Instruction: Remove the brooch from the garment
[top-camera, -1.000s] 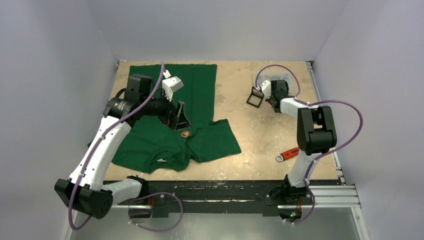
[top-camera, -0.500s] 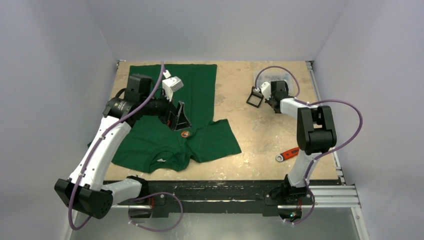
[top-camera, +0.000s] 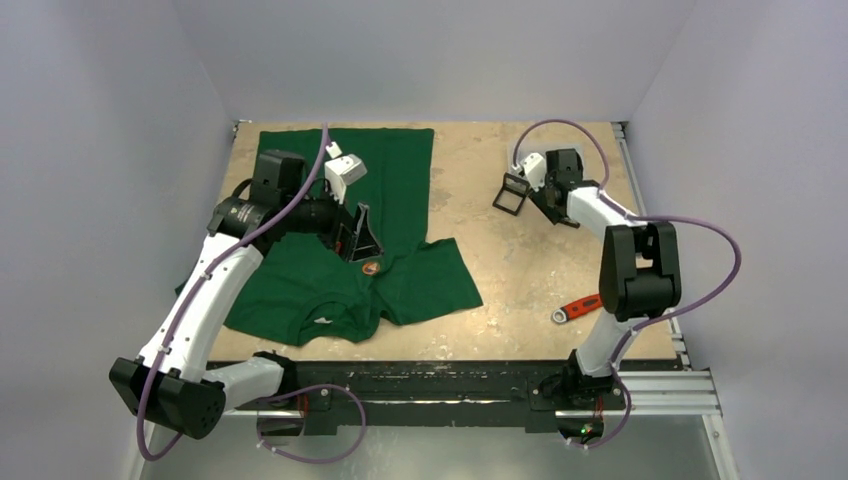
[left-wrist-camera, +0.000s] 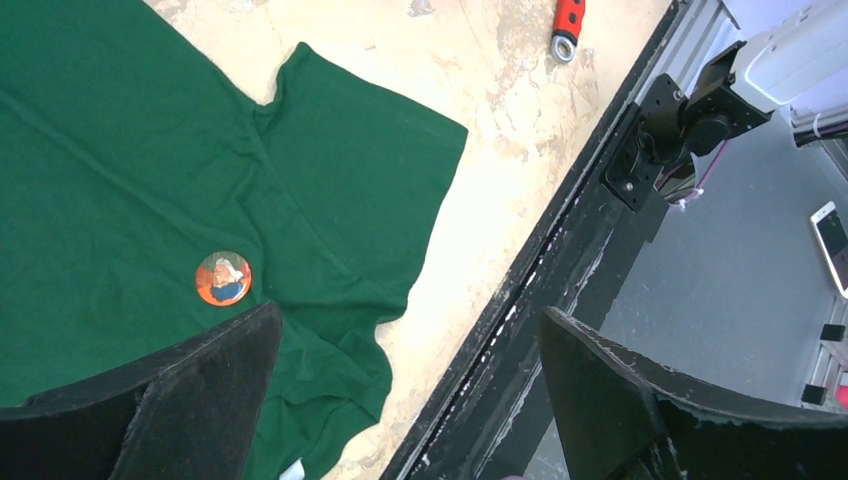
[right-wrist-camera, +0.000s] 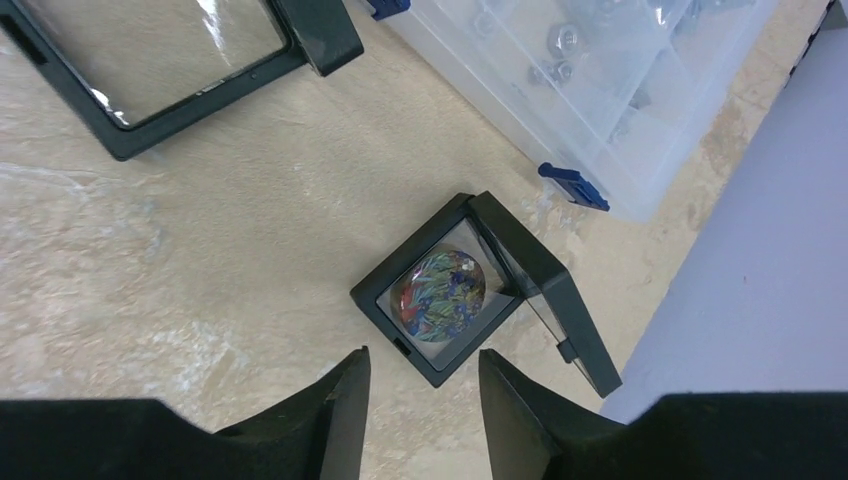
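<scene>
While the left gripper (left-wrist-camera: 408, 318) hangs over the garment (left-wrist-camera: 100, 150) with its jaws spread wide and nothing between them, we pick up the brooch (left-wrist-camera: 223, 278) in the left wrist view. It is a round orange badge on the green cloth, just beside one jaw tip and outside the gap, with a sliver of shirt between the two.

From above we get what that camera cannot show: the whole T-shirt. Its long axis runs from the far edge of the table (top-camera: 480, 240) to the near edge, collar and white label (top-camera: 322, 321) towards the arm bases, one sleeve thrown out to the right. The brooch sits towards the collar end, on the near side of the gripper. Being round, it gives us no long axis.

The right wrist camera tells us about the right gripper (right-wrist-camera: 422, 362): jaws parted, holding nothing. Just ahead is a small black case (right-wrist-camera: 548, 295) with a many-coloured disc inside, and beyond it a clear plastic box (right-wrist-camera: 600, 80) and a larger black frame (right-wrist-camera: 325, 35).
</scene>
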